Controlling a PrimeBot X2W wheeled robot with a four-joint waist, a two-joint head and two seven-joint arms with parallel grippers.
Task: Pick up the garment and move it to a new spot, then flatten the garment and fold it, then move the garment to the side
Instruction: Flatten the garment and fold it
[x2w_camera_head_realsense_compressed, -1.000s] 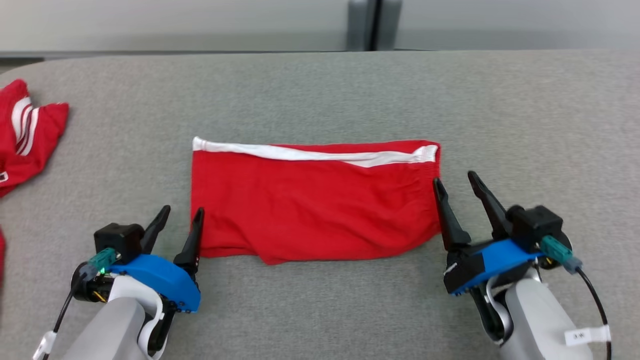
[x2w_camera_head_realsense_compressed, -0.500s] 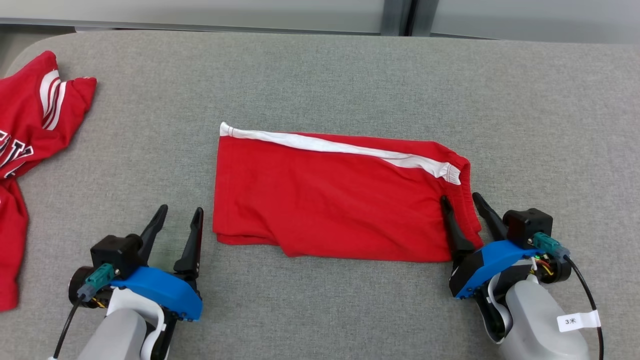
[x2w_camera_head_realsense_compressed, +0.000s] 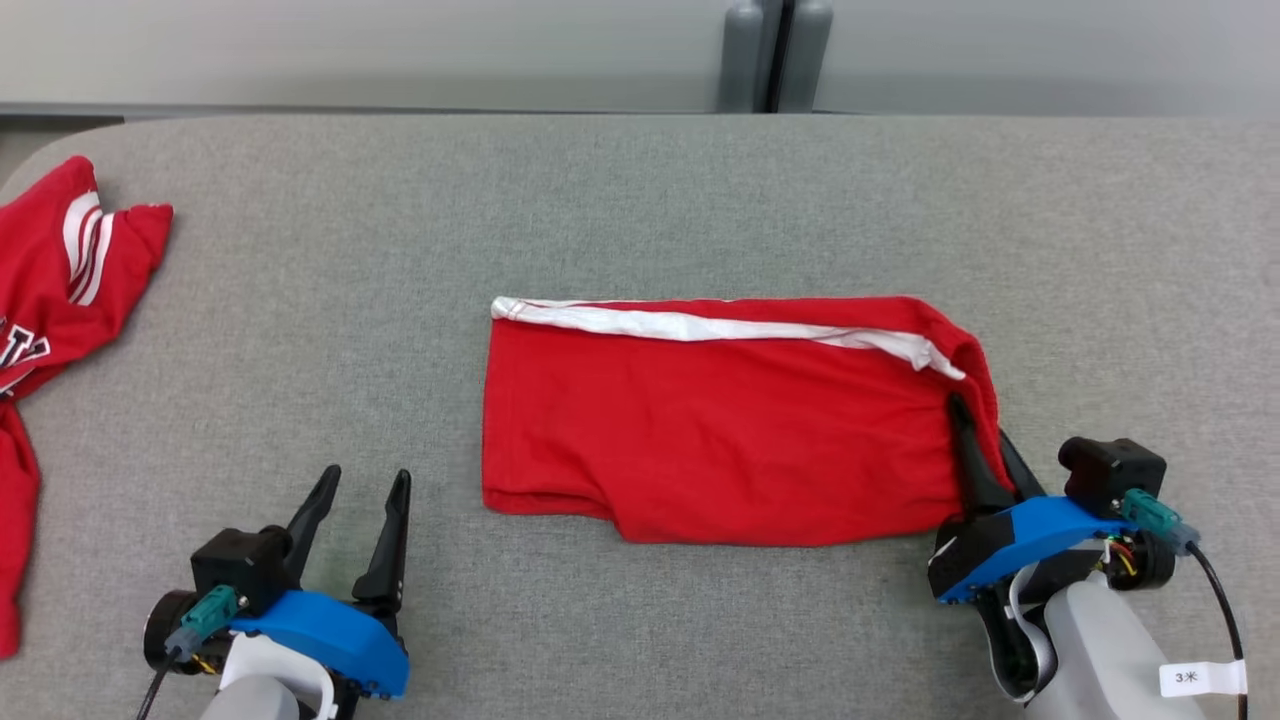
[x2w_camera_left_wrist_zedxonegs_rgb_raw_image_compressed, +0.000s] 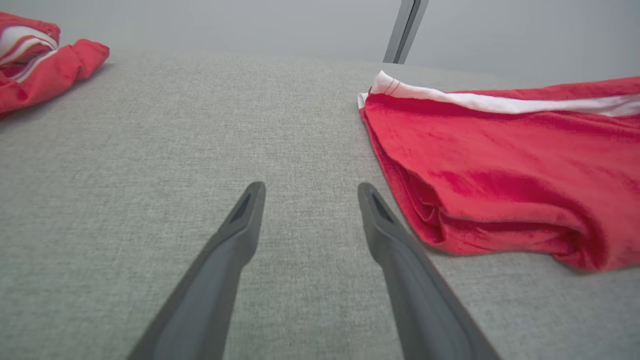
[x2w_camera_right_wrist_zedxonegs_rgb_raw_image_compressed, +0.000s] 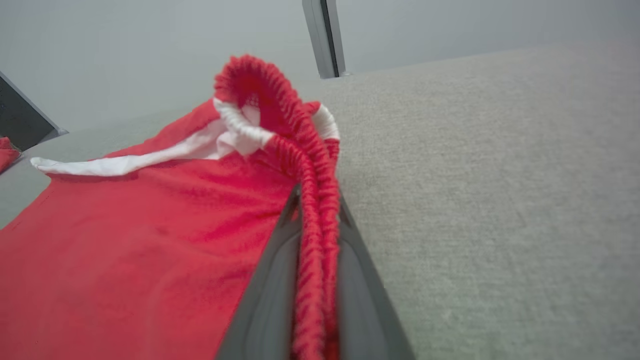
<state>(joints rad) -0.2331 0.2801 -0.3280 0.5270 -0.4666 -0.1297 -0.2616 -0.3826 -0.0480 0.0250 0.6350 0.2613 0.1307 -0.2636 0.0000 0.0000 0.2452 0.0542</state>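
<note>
Bench (x2w_camera_head_realsense_compressed: 640, 200): grey woven fabric surface, evenly lit; far-left corner rounded; pale grey wall (x2w_camera_head_realsense_compressed: 350, 50) behind the far edge; dark grey vertical post (x2w_camera_head_realsense_compressed: 775, 55) against the wall, right of centre.

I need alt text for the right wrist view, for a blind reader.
The right gripper is shut on the ribbed elastic edge of the red garment, which stands up between its two dark fingers. The garment, with a white stripe, lies on a grey fabric table.
</note>
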